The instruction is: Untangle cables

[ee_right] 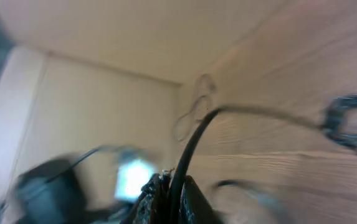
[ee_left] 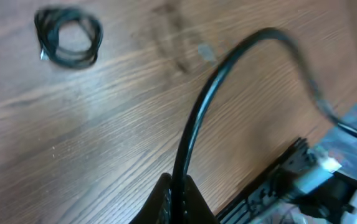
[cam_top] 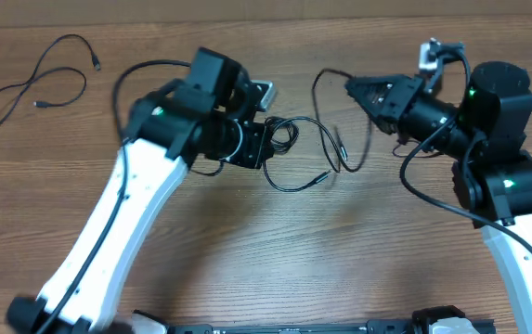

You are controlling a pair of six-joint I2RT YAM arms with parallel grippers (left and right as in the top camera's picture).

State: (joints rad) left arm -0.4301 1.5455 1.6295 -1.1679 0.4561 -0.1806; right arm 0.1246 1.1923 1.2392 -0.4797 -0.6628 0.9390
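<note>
Overhead view is bright, even and sharp; my arms throw soft, faint shadows on the table (cam_top: 247,269). Left wrist view is dimmer, the near cable (ee_left: 189,143) soft with a glossy highlight, the far right corner blurred. Right wrist view has heavy motion blur, washed-out pale left side, nothing crisp.

Brown wood-grain table top (cam_top: 358,260), grain running left to right in the overhead view. Upper left of frame: one thin glossy black cord (cam_top: 32,83) lying loose in open curves, small plug ends, well apart from everything else. Centre of frame: tangle of thin black cords (cam_top: 321,177), strands held up in the air by my two grippers, one plug tip toward lower centre. Small tightly wound coil (ee_left: 69,37) on its left side, flat on the wood; blurred in the right wrist view.
</note>
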